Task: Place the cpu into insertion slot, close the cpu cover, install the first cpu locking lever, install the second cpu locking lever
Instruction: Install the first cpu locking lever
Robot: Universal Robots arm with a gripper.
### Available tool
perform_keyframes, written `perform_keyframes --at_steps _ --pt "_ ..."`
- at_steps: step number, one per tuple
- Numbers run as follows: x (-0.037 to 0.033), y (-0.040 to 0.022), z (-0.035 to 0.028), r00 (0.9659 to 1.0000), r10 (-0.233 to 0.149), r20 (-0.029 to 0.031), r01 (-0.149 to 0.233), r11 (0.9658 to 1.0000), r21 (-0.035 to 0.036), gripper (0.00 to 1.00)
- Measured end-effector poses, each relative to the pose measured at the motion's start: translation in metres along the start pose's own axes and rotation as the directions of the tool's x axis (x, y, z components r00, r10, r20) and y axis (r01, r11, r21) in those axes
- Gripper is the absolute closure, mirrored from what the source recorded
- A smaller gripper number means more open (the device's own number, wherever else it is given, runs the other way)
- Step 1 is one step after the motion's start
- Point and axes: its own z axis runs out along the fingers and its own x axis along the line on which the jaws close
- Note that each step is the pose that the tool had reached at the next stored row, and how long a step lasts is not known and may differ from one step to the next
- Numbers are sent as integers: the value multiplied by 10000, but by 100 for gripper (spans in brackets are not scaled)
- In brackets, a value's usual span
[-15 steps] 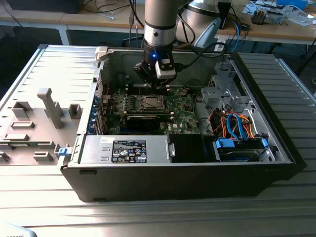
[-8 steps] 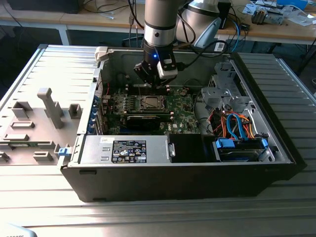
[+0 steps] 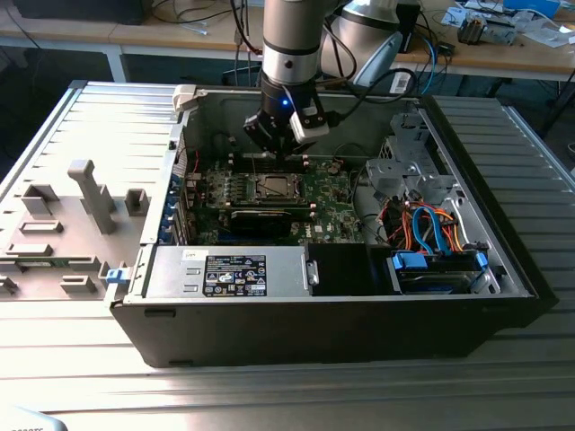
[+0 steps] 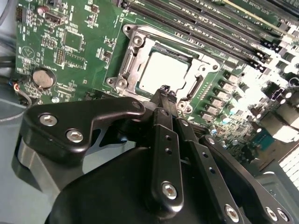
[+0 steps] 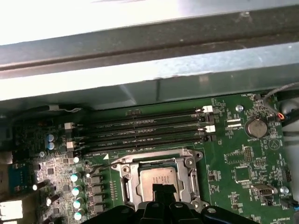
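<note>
Inside the open computer case (image 3: 359,314), on the green motherboard (image 3: 328,193), sits the cpu (image 4: 164,71): one small flat square chip with a pale silvery-grey top, lying level in the insertion slot (image 5: 160,183). Around it runs the cpu cover (image 4: 133,56), a thin silver frame with a square window, lying flat over the chip's edges with screws at its corners. It looks closed down, though whether any locking lever is latched I cannot tell.

Just above the chip hangs the gripper (image 4: 164,91), its black fingertips (image 4: 161,95) pressed together with no gap showing, clenched on nothing and poised above the socket frame. In the first wrist view the same tips (image 5: 163,189) overlap the edge of the chip's top.

Counting now: one chip, one socket, one cover. Four long dark memory slots (image 5: 140,130) run side by side beyond the socket, toward the case's back wall. One round coin battery (image 5: 255,127) lies toward the board's corner. A row of small silver-topped capacitors (image 5: 74,196) stands off the socket's other side.

Along the case's front edge in the exterior view, one grey power supply box (image 3: 225,272) lies.
</note>
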Motion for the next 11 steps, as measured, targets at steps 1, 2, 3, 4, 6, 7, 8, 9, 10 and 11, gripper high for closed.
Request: perform_keyframes --at_steps 1,2,3,4,6,7,8,9,10,11 --pt "0 0 0 10000 -99 -2 99 10000 2 89" --pt "0 0 0 9997 -241 -6 241 9997 5 89" --pt "0 0 1 9991 -434 -10 434 9991 6 89" --pt "0 0 1 9982 -602 -15 602 9982 9 89" --pt "0 0 1 9966 -822 -21 822 9966 5 89" --pt "0 0 2 9960 -894 -23 894 9960 3 89" --pt "0 0 2 9953 -972 -24 972 9953 2 89" --pt "0 0 2 9948 -1023 -25 1023 9948 3 89" --pt "0 0 2 9932 -1166 -30 1166 9932 6 89" --pt "0 0 2 9921 -1258 -32 1258 9921 7 89"
